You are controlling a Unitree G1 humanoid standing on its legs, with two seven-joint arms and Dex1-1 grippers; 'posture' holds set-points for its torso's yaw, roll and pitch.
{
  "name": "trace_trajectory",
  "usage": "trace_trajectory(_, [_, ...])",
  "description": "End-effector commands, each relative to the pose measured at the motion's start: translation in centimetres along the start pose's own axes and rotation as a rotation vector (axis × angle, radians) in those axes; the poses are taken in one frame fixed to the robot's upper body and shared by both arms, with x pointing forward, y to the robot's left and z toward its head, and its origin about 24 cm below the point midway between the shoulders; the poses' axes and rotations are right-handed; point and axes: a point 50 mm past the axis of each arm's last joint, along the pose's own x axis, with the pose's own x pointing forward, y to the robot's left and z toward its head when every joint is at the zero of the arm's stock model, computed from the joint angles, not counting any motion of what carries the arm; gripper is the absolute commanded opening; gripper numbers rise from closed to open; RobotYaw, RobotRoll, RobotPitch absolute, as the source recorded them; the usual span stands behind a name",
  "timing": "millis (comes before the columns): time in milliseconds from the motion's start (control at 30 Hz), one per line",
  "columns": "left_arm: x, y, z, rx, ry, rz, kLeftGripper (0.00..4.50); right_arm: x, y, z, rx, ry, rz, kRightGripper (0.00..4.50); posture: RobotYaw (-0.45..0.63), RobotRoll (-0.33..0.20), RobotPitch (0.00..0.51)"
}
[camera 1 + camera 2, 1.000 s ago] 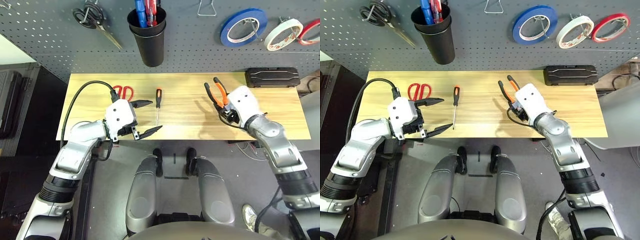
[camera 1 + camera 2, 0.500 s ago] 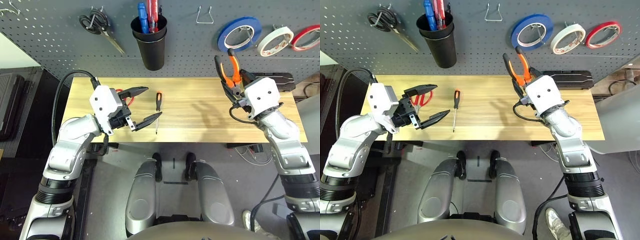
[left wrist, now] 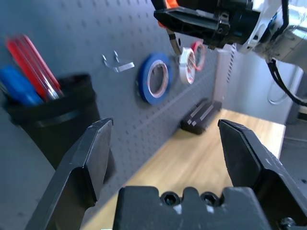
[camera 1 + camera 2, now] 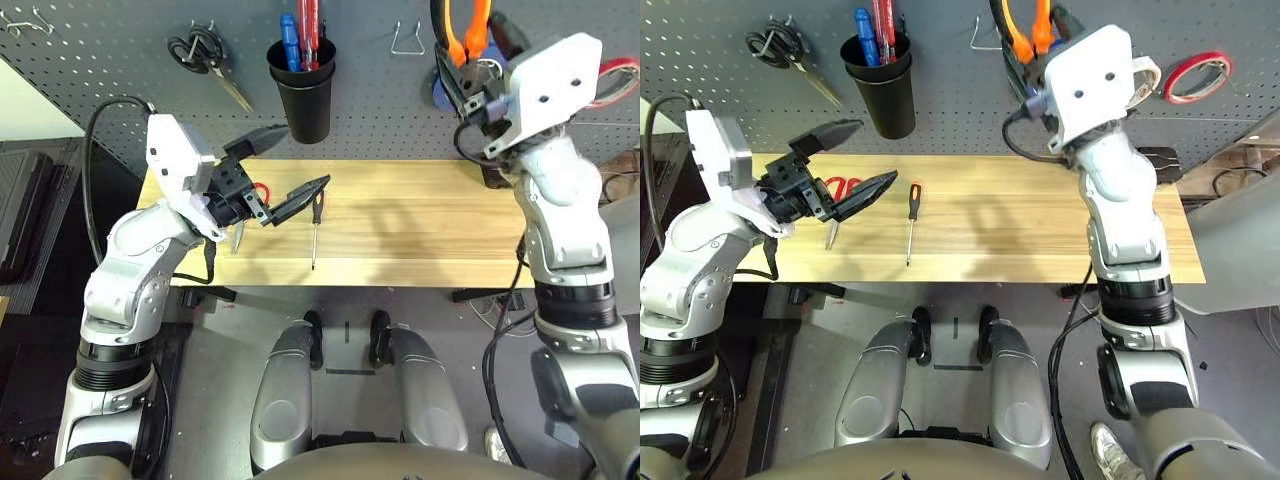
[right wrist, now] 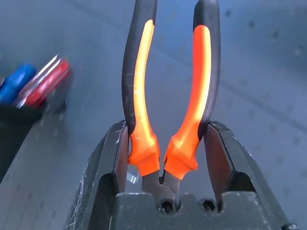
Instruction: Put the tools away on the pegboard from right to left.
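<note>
Showing no legible labels, pliers (image 5: 170,96) seemingly unmarked

- The left claw (image 3: 165,158) is standing wide open, facing the pegboard (image 3: 72,33).
- A black cup (image 3: 53,115), a blue tape roll (image 3: 156,78) and an off-white tape roll (image 3: 185,65) are hanging there.
- The right claw (image 3: 165,21) is showing above.

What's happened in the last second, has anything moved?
The right gripper has lifted the pliers off the table up to the pegboard, handles up, clamped the whole time. The left gripper, open and empty, rose a little. The screwdriver and red scissors stayed on the table; the off-white tape stayed hung.
</note>
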Motion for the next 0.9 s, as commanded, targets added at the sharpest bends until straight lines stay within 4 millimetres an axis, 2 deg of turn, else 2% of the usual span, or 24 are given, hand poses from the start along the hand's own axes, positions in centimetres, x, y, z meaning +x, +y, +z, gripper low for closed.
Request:
trace_trajectory(33, [0.1,0.1,0.3,0.004,-0.003,0.005,4.5,0.9,-0.3,-0.2,0.007,-0.023,-0.035,2.49,0.1,0.0,0.243])
trace_trajectory(433, [0.6,0.2,0.7,0.005,-0.016,0.01,4.5,5.1,0.2,-1.1,0.085,-0.085,-0.119,2.49,0.13,0.0,0.254])
trace_trajectory(733, [0.5,0.1,0.9,0.012,-0.01,0.019,4.5,6.4,1.3,-1.5,0.129,-0.1,-0.132,2.49,0.15,0.0,0.258])
trace_trajectory(900, [0.5,0.1,0.9,0.015,-0.006,0.021,4.5,7.1,2.0,-2.4,0.152,-0.073,-0.134,2.49,0.16,0.0,0.262])
